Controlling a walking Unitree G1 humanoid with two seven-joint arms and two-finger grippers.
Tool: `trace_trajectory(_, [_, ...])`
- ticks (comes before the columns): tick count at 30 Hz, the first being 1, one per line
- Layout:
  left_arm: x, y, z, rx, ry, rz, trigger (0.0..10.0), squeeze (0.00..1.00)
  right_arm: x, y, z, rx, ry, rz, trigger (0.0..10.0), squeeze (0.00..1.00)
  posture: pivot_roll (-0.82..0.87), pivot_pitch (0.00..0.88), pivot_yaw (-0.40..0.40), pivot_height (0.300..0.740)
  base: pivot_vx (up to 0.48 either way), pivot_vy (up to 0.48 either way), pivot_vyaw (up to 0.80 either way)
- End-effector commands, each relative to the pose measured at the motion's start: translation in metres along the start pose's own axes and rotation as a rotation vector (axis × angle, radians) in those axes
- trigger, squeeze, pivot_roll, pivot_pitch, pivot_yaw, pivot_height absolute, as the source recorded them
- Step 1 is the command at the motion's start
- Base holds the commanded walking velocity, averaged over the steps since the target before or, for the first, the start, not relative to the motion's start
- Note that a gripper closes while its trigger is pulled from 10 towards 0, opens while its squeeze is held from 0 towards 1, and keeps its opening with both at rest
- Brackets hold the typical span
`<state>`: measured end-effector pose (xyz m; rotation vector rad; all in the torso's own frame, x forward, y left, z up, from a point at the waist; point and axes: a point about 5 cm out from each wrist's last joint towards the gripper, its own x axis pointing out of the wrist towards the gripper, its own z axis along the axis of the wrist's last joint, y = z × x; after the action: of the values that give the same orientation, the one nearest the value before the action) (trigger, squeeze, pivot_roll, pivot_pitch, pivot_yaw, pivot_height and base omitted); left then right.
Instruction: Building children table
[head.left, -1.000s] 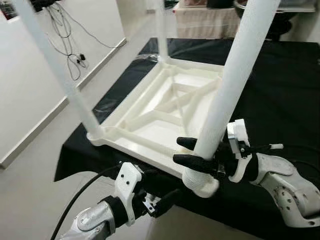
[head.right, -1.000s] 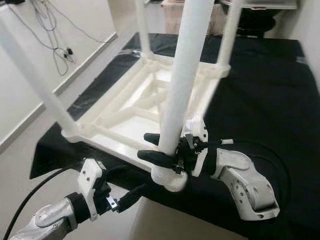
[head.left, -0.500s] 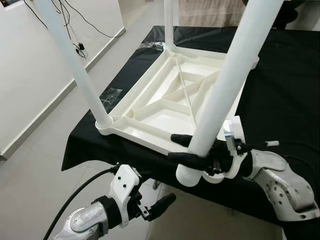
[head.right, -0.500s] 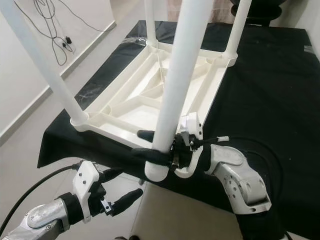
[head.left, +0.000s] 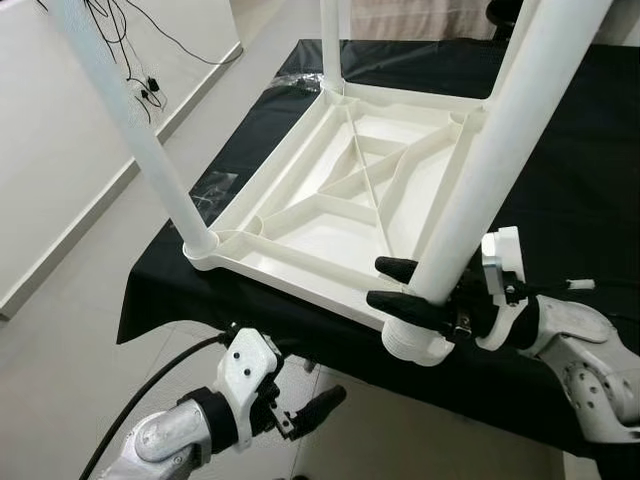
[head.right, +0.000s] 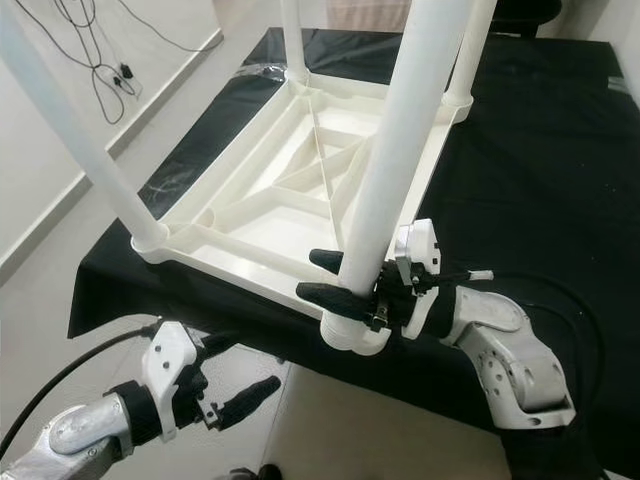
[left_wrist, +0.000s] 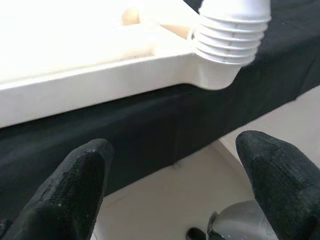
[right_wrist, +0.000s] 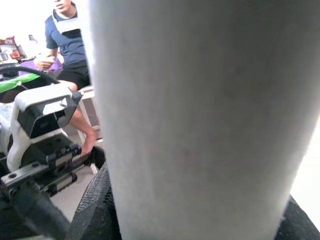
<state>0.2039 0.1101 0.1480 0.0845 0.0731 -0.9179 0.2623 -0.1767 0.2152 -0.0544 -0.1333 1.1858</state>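
The white plastic tabletop (head.left: 290, 272) lies upside down on a black-covered table (head.left: 585, 170). Three white legs stand in its corners: near left (head.left: 140, 140), far left (head.left: 330, 40) and far right (head.right: 470, 50). My right gripper (head.left: 384, 282) is shut on a fourth leg (head.left: 490, 170), which leans to the right. Its threaded end (left_wrist: 232, 30) sits at the near right corner socket (left_wrist: 215, 75); I cannot tell how deep it is in. My left gripper (left_wrist: 175, 200) hangs open with nothing in it, in front of the table's front edge, left of that corner.
The black table's front edge is just before me, with pale floor (head.left: 90, 300) to the left. Cables (head.left: 150, 75) hang down the white wall. A person (right_wrist: 70, 40) in a dark blue shirt sits in the background of the right wrist view.
The camera has shifted. My right gripper has kept its hold and moved the leg's threaded end in toward the near right corner. The left gripper stays low and open.
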Motion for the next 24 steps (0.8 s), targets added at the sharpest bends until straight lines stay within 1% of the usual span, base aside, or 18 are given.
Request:
trace_trajectory(1, [-0.001,-0.002,-0.004,-0.011,0.014,-0.006,10.0,0.00,-0.004,0.002,-0.003,0.004,0.014,-0.009,10.0,0.00,-0.04,0.246,0.099,0.740,0.000,0.000,0.00])
trace_trajectory(8, [0.000,-0.003,-0.005,-0.006,0.017,-0.041,10.0,0.00,-0.003,0.009,-0.005,0.007,0.031,0.033,10.0,0.00,-0.05,0.241,0.101,0.740,0.000,0.000,0.00])
trace_trajectory(11, [0.000,-0.005,-0.007,-0.017,0.025,-0.055,10.0,0.00,0.002,0.016,-0.010,0.010,0.045,0.066,10.0,0.00,-0.05,0.237,0.101,0.740,0.000,0.000,0.00])
trace_trajectory(15, [0.000,-0.005,-0.008,-0.020,0.030,-0.058,10.0,0.00,0.004,0.019,-0.011,0.015,0.043,0.074,10.0,0.00,-0.05,0.237,0.101,0.740,0.000,0.000,0.00])
trace_trajectory(18, [-0.001,-0.005,-0.009,-0.022,0.034,-0.058,10.0,0.00,0.008,0.021,-0.004,0.026,-0.009,0.080,10.0,0.00,-0.05,0.233,0.104,0.740,0.000,0.000,0.00])
trace_trajectory(20, [-0.001,-0.005,-0.009,-0.022,0.034,-0.058,10.0,0.00,0.009,0.021,-0.001,0.028,-0.025,0.088,10.0,0.00,-0.05,0.233,0.104,0.740,0.000,0.000,0.00])
trace_trajectory(24, [-0.001,-0.005,-0.010,-0.022,0.036,-0.061,10.0,0.00,0.012,0.028,-0.003,0.018,0.008,0.137,10.0,0.00,-0.05,0.228,0.103,0.740,0.000,0.000,0.00])
